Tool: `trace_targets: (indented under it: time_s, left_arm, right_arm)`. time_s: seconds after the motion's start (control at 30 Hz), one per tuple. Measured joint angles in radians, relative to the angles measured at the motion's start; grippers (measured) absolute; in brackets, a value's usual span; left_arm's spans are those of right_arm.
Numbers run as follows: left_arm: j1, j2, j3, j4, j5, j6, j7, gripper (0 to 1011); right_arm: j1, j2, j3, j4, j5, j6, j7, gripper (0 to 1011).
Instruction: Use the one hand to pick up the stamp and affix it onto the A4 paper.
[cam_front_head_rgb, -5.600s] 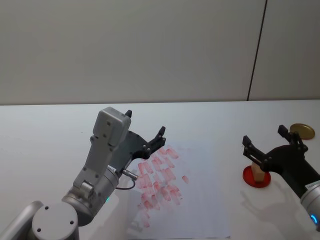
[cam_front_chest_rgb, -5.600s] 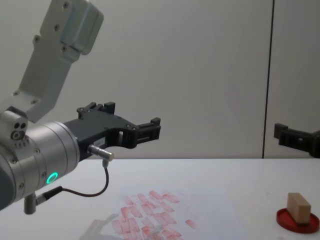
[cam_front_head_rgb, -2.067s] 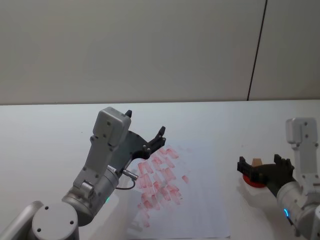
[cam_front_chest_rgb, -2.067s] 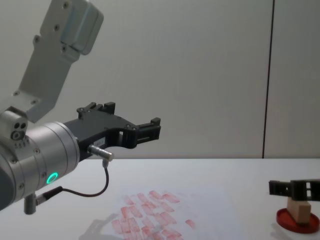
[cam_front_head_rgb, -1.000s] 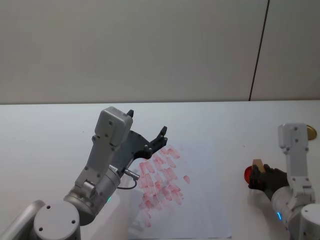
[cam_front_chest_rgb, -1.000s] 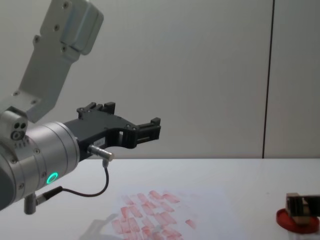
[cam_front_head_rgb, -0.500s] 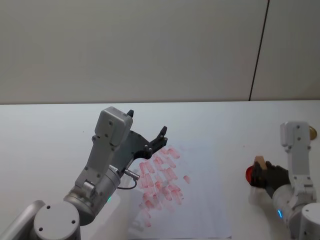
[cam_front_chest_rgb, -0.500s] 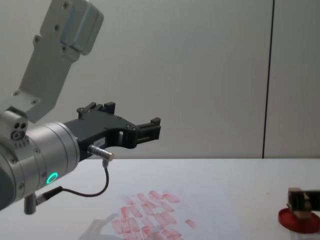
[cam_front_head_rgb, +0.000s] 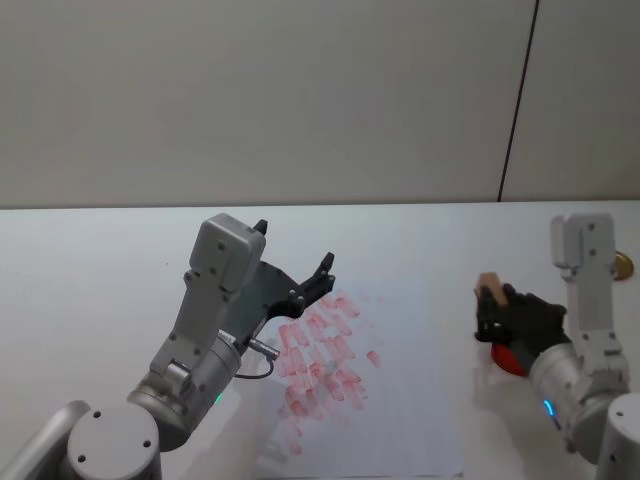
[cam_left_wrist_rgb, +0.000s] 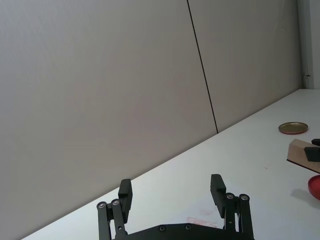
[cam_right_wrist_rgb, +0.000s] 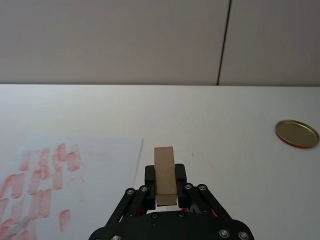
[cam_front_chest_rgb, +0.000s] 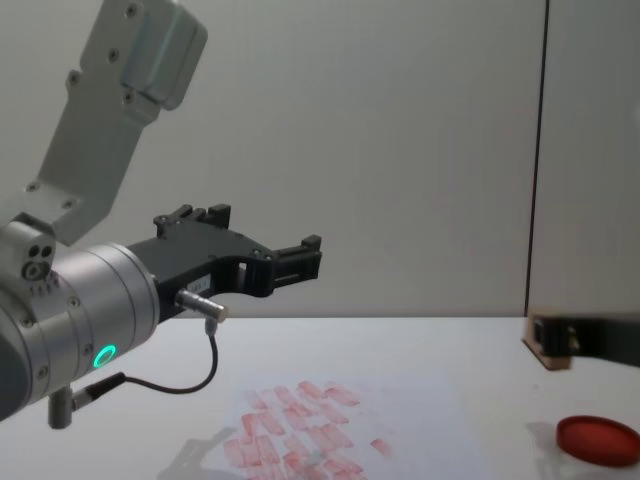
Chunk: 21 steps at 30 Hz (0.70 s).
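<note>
My right gripper is shut on the stamp, a small tan wooden block. It holds the stamp in the air, just right of the A4 paper and up-left of the red ink pad. In the right wrist view the stamp stands upright between the black fingers. In the chest view the stamp hangs above the table at the right edge, with the A4 paper to its left. My left gripper is open and hovers over the paper's left part, with nothing in it.
The round red ink pad lies on the white table right of the paper. A gold lid lies farther back at the right. Rows of pinkish-red prints cover the paper's left half; its right half is blank.
My right gripper closed on the stamp over the ink pad, then lifted it and carried it left toward the paper. The left arm has not moved.
</note>
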<state>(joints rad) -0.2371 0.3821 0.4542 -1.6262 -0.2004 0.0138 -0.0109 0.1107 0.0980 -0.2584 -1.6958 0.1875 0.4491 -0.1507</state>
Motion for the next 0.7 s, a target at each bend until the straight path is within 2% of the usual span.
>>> trace_targets:
  time_s: [0.17, 0.37, 0.7]
  left_arm:
    - [0.0, 0.0, 0.0, 0.0, 0.0, 0.0, 0.0, 993]
    - [0.0, 0.0, 0.0, 0.0, 0.0, 0.0, 0.0, 993]
    - [0.0, 0.0, 0.0, 0.0, 0.0, 0.0, 0.0, 993]
  right_arm:
    - [0.011, -0.014, -0.014, -0.007, -0.007, -0.003, 0.054, 216]
    - [0.031, -0.037, -0.03, 0.009, -0.012, 0.021, 0.101, 214]
    - [0.096, -0.09, -0.057, 0.107, -0.038, 0.09, 0.145, 216]
